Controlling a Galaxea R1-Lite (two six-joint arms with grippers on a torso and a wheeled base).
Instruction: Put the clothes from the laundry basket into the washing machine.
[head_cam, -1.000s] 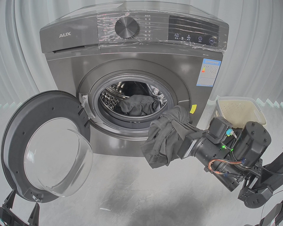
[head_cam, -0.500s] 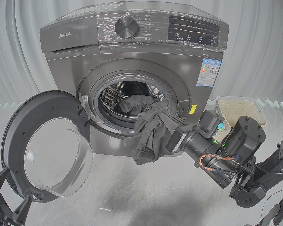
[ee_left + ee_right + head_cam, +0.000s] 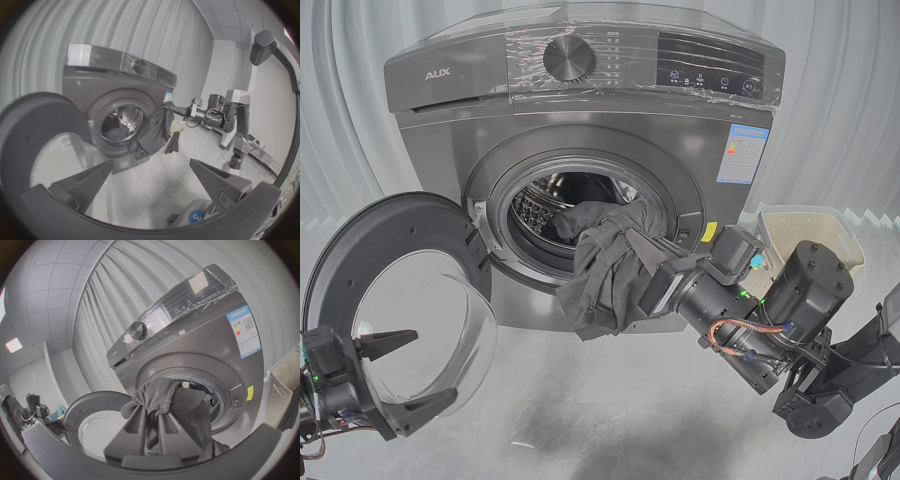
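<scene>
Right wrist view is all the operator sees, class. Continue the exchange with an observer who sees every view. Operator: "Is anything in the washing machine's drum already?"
Observer: Yes. Another dark garment lies in the drum, behind the one you hold.
Operator: How does my garment hang?
Observer: The held garment hangs from the right gripper in front of the machine, outside the drum. Its lower end reaches below the door opening's rim.
Operator: And the left gripper?
Observer: The left gripper is open, low in front of the open door.
</scene>
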